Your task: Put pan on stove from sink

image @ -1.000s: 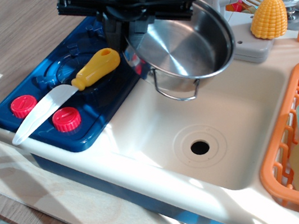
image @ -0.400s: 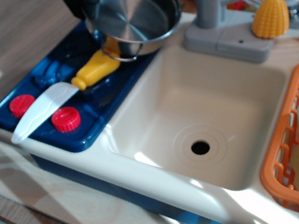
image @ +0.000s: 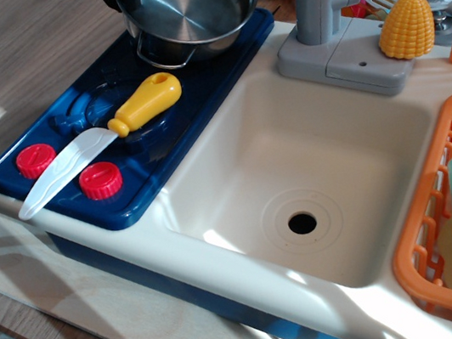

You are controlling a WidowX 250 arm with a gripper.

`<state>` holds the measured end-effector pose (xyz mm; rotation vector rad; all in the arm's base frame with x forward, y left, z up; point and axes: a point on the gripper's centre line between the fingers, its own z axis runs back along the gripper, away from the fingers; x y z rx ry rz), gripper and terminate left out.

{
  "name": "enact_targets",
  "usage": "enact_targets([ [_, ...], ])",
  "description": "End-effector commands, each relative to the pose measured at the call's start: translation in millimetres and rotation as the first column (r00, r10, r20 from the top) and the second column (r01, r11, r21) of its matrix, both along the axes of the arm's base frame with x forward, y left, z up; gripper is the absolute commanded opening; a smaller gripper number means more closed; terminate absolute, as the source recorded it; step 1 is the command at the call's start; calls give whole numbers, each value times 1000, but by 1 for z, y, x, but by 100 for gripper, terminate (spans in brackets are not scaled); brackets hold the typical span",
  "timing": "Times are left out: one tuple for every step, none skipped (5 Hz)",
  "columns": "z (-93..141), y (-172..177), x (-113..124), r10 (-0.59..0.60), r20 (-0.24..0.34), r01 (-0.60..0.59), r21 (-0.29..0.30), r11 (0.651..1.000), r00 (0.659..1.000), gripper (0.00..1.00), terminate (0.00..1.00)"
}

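- The steel pan (image: 190,7) sat over the far burner of the blue stove (image: 129,125), clear of the empty sink (image: 314,181).
- The gripper was mostly out of frame; it still held the pan.
- A toy knife (image: 101,139) lay on the near burner.
- Judged step: placement; next, settling the pan flat and letting go.

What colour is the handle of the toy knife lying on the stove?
Yellow; the knife handle shows clearly in the observation.image view, above its white blade on the dark blue stove.
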<state>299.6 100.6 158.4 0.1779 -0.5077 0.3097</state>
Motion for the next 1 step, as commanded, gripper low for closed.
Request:
enact_targets([
  [10,19,15,-75,55,77,-40,996,996,100,100],
])
